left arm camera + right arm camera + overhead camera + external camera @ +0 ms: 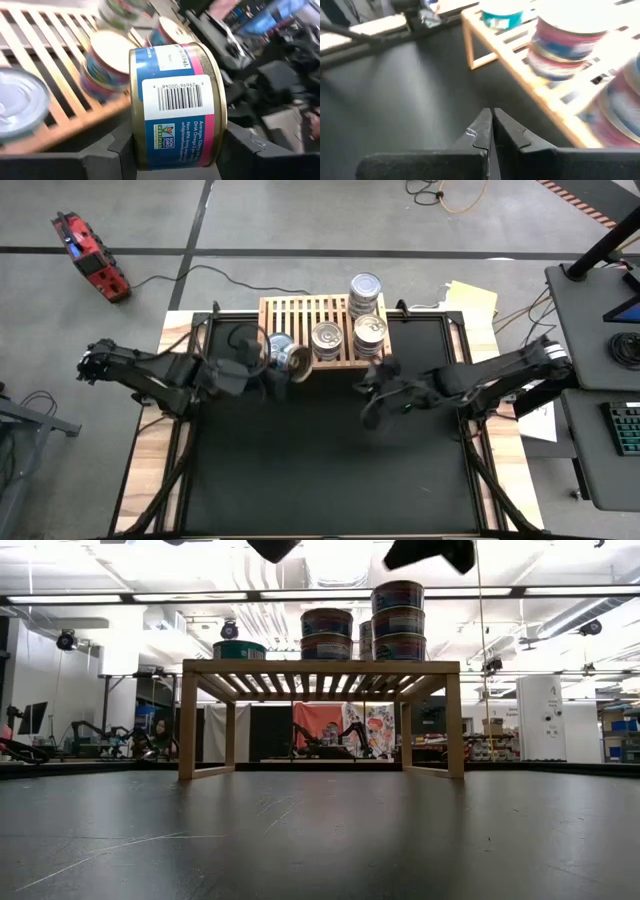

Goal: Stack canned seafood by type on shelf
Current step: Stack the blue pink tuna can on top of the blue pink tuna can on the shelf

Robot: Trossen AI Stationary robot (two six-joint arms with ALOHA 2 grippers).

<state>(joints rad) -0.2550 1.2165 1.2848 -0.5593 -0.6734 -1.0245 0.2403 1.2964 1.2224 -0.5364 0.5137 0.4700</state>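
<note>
Risk of toppling: left gripper (175, 160), fingers clamped on a tilted can (175, 105), hangs at the shelf (300, 315) front edge beside stacked cans (366, 292), while right gripper (490, 132), fingers closed empty, waits near that front.

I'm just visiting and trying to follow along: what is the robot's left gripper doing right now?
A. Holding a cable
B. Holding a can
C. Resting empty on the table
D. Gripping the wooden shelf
B. The left wrist view shows a can with a barcode label clamped between the left gripper's fingers, beside the wooden shelf where other cans already stand.
</note>
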